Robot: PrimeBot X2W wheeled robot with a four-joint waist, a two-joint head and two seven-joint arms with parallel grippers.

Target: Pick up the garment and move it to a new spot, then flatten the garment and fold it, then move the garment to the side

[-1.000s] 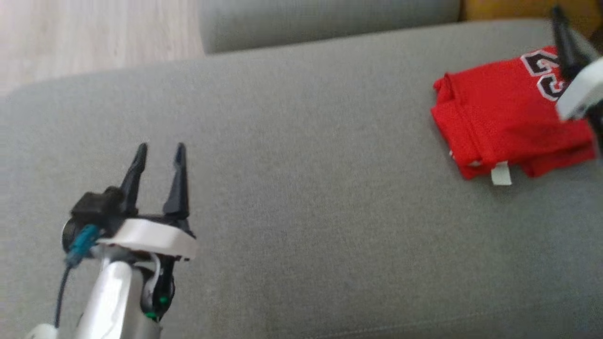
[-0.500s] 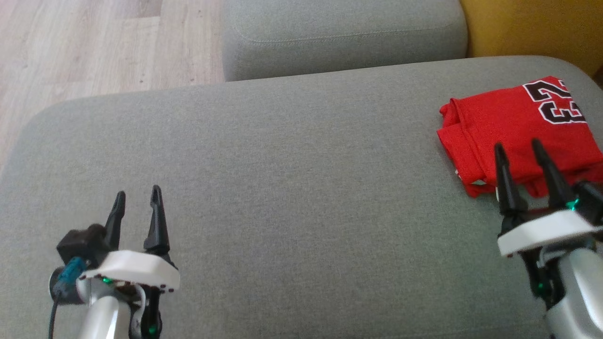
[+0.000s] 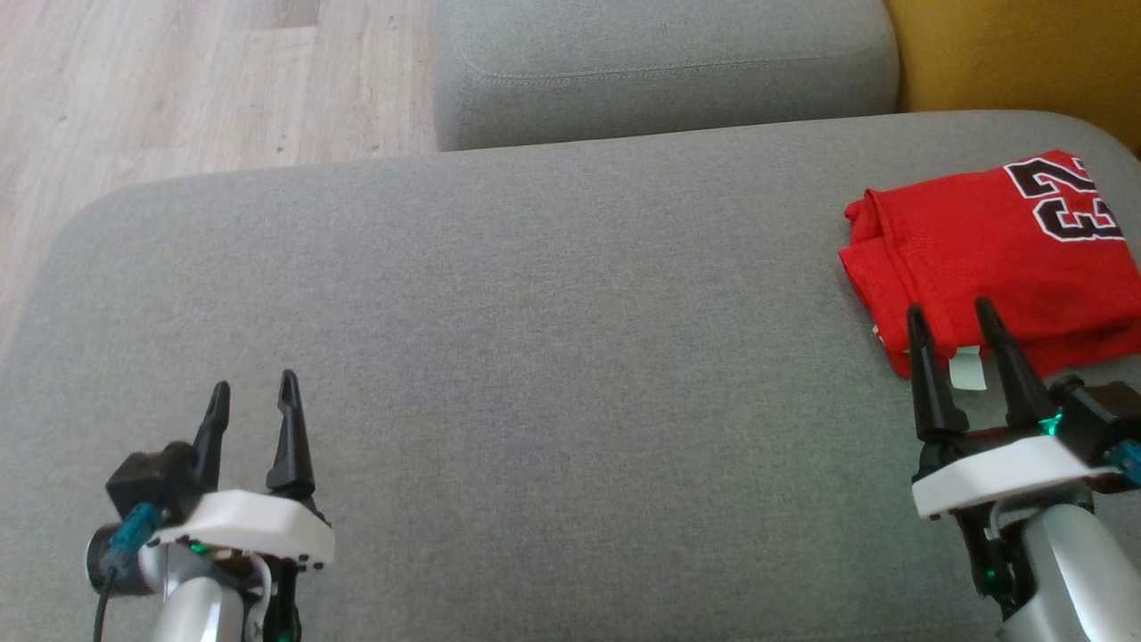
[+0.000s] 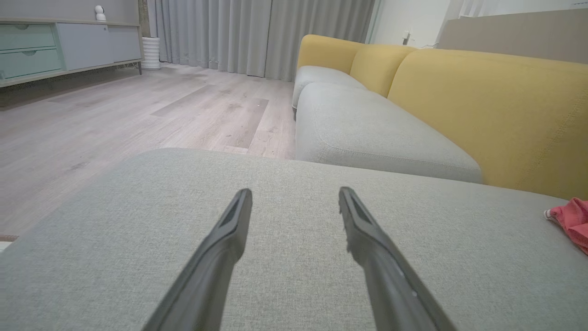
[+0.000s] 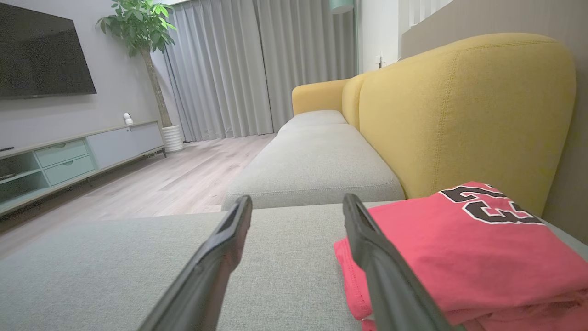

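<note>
Left claw: my left claw [image 3: 253, 385] is spread wide and empty, fingers hanging over bare grey cushion [image 3: 570, 312], well apart from the garment [image 3: 980, 241].
Right claw: my right claw [image 3: 948, 309] is spread wide too, gripping nothing. In the head view its two tips sit over the garment's near hem. Touching or just above it, I cannot tell.
Garment: folded into a compact red bundle, lying at the right end of the grey cushion, near its far right corner.
Number: a black 23 [image 3: 1065, 201] with a white outline faces up on the far right part of the bundle.
Label: a small white label [image 3: 967, 370] pokes out at the near hem, right between my right claw's fingers.
Right wrist view: the right-hand finger [image 5: 390, 276] crosses the bundle's left edge, and the other stands over plain cushion.
Left wrist view: a sliver of red at the far right edge, grey fabric between the fingers.
Surroundings: a second grey seat cushion [image 3: 660, 62] beyond, a yellow backrest [image 3: 1007, 53] behind the garment, wooden floor [image 3: 178, 89] off to the left.
</note>
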